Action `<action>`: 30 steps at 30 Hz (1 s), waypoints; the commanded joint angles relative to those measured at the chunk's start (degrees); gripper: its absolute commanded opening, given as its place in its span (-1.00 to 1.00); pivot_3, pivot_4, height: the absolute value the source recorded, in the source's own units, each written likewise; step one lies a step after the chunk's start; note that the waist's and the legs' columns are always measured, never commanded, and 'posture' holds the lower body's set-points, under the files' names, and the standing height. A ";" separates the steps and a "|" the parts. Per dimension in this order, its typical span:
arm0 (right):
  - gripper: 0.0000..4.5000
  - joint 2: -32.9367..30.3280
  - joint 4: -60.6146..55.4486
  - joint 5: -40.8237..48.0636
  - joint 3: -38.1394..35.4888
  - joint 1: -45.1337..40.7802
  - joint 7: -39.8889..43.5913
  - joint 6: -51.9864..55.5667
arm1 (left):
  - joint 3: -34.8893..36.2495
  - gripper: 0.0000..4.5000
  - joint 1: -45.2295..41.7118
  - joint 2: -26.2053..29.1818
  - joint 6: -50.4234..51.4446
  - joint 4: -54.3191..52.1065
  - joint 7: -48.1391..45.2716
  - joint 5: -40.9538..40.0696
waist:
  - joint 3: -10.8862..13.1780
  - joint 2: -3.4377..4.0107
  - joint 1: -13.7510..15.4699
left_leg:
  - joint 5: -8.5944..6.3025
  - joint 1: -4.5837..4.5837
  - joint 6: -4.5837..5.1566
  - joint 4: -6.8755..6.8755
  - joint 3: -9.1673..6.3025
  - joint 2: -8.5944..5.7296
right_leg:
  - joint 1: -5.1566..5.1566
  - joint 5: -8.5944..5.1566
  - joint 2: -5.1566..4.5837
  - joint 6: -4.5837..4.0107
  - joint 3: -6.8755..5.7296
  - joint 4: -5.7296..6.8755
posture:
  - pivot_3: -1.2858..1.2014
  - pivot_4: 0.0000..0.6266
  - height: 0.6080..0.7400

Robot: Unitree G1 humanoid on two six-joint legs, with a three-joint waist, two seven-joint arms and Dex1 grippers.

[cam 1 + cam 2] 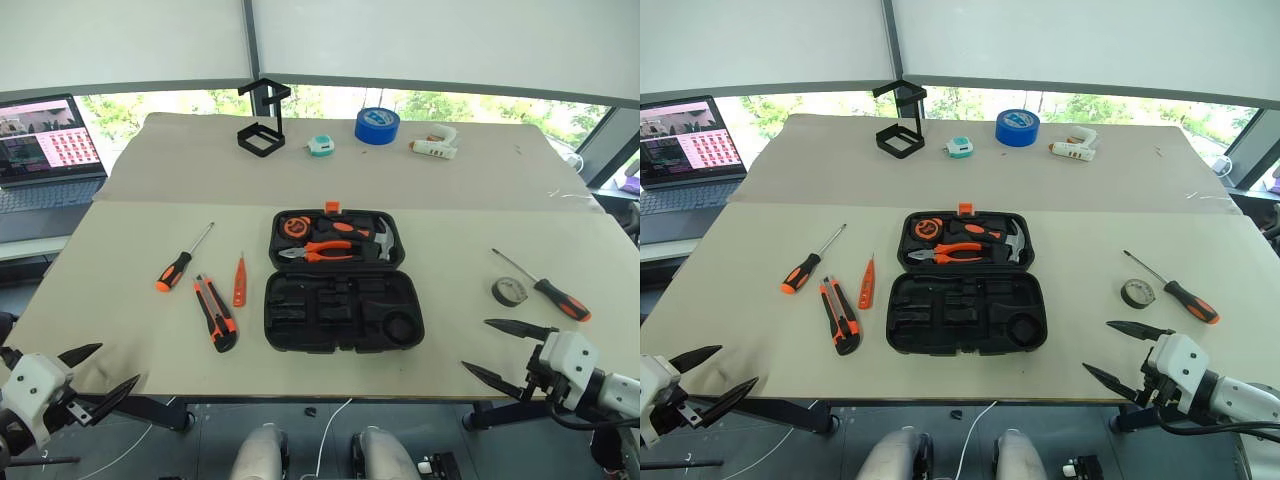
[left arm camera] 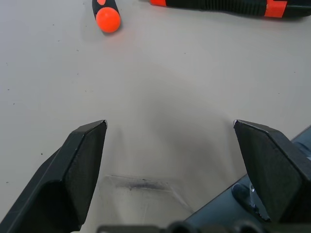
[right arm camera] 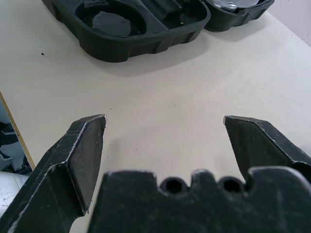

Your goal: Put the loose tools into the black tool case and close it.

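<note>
The black tool case point(image 1: 343, 282) lies open flat in the middle of the table point(image 1: 120, 250), its near half bare. The left gripper point(image 1: 98, 372) and right gripper point(image 1: 510, 350) both hold nothing, fingers wide apart.

The black tool case point(image 1: 966, 282) lay open on the table point(image 1: 1060, 240), loose tools scattered either side, both end effectors spread and empty.

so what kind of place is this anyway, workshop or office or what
Most likely a lab or test room set up as a workbench, not a real workshop. A paper-covered table holds a neatly laid-out black tool case, a laptop sits beside it, and large windows with blinds run behind.
</note>
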 commanded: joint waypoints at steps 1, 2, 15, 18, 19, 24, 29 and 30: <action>1.00 2.49 -1.29 2.91 -0.14 -4.30 -1.37 -1.15 | 5.25 0.99 -1.73 -0.53 5.76 -1.30 4.65 -5.55 | 0.00 0.00 0.00 | 0.00 0.00 0.00 0.00 0.00 0.00 | 0.00 0.00 0.00 0.00 0.00 0.00 | 0.03 -0.52 1.00; 1.00 4.08 -2.95 5.20 0.72 -7.34 -2.43 0.03 | 8.24 0.99 -2.42 -1.40 10.21 -2.11 8.11 -9.02 | 0.00 -0.07 -0.17 | 0.00 0.00 0.00 0.00 0.00 0.00 | 0.00 0.00 0.00 0.00 0.00 0.00 | 0.03 -0.52 1.00; 1.00 8.59 -6.29 11.50 4.42 -18.96 -0.92 5.92 | 6.22 0.99 -16.00 9.12 50.68 -7.21 20.68 -24.57 | 0.03 -0.15 0.98 | -0.05 0.20 -0.19 -0.02 0.10 0.24 | -0.09 0.26 0.02 0.35 -0.53 0.09 | 0.03 -0.52 1.00; 1.00 9.14 -4.11 10.71 4.87 -19.84 0.10 4.54 | -4.33 0.99 -30.27 15.40 57.45 -2.43 20.95 -22.29 | 0.02 -0.16 1.33 | -0.05 0.25 -0.25 -0.02 0.37 0.26 | 0.04 0.13 -0.03 -0.06 -0.42 0.11 | 0.03 -0.52 1.00; 1.00 9.29 -3.45 10.45 4.97 -20.10 0.35 4.04 | -7.90 0.99 -34.47 16.46 58.58 -0.67 20.96 -20.88 | 0.02 -0.16 1.33 | -0.02 0.26 -0.24 -0.02 0.40 0.23 | 0.09 0.16 -0.03 -0.01 -0.38 0.15 | 0.03 -0.52 1.00; 1.00 10.10 -1.53 9.43 4.96 -20.32 0.70 2.25 | -21.21 0.99 -52.02 15.66 60.79 10.44 21.83 -13.57 | 0.02 -0.06 -0.61 | -0.08 0.17 -0.23 -0.04 0.54 0.15 | -0.07 0.41 0.09 0.45 -0.17 0.13 | 0.03 -0.52 1.00; 1.00 11.11 -3.15 8.78 4.28 -17.58 -0.52 1.45 | -31.61 0.99 -60.24 14.37 58.50 20.53 19.45 -5.44 | 0.03 -0.07 -1.42 | -0.06 -0.11 -0.31 -0.04 0.52 0.29 | -0.28 0.38 0.42 0.46 -0.16 0.11 | 0.03 -0.52 1.00; 1.00 11.26 -3.49 8.66 4.05 -17.08 -0.91 1.42 | -32.11 0.99 -60.82 14.08 57.87 21.56 18.92 -4.72 | 0.03 -0.07 -1.38 | -0.06 -0.09 -0.32 -0.04 0.57 0.29 | -0.27 0.38 0.42 0.46 -0.16 0.12 | 0.03 -0.52 1.00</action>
